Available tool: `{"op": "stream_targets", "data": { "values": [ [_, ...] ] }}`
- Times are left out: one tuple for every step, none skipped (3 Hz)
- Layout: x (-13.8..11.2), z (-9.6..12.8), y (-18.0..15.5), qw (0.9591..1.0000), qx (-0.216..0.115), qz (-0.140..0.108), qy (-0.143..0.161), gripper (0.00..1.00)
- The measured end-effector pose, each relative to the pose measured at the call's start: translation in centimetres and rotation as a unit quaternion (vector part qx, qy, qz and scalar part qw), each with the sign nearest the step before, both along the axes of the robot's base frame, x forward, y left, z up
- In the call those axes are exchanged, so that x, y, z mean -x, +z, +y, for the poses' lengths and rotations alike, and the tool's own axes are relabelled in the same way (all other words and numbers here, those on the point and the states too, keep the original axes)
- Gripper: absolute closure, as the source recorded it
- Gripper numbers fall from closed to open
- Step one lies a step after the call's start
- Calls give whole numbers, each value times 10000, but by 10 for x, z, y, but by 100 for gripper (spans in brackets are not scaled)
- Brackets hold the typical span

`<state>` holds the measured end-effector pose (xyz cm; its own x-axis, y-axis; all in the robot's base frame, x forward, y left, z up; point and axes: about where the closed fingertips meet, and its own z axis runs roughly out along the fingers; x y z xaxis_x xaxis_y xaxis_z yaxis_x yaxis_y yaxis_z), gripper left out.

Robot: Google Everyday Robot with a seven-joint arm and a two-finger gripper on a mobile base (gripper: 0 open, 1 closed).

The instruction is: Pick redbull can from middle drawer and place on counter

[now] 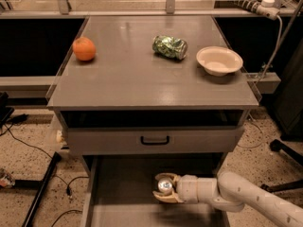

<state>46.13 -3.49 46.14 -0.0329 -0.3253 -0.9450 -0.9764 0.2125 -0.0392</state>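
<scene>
The redbull can [164,186] stands in the open middle drawer [123,197], showing its shiny silver top. My gripper [163,188] reaches in from the lower right on a white arm, with one tan finger on each side of the can, shut on it. The can looks to be still down in the drawer. The grey counter [137,74] lies above and behind, broad and flat.
On the counter sit an orange [84,48] at the left, a dented green can [169,47] in the middle back and a cream bowl [219,60] at the right. A closed grey drawer front with a black handle [155,140] overhangs the open drawer. Cables lie on the floor at left.
</scene>
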Motion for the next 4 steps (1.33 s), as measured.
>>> {"op": "stream_targets", "data": {
  "values": [
    [4,-29,37,9999,21,-123,-94,100],
    [0,-56,81,9993,57,-344,-130,100],
    [-10,-80,141,9979,154,-612,-137,100],
    [-19,-91,202,9938,496,-984,-125,100]
  ]
}}
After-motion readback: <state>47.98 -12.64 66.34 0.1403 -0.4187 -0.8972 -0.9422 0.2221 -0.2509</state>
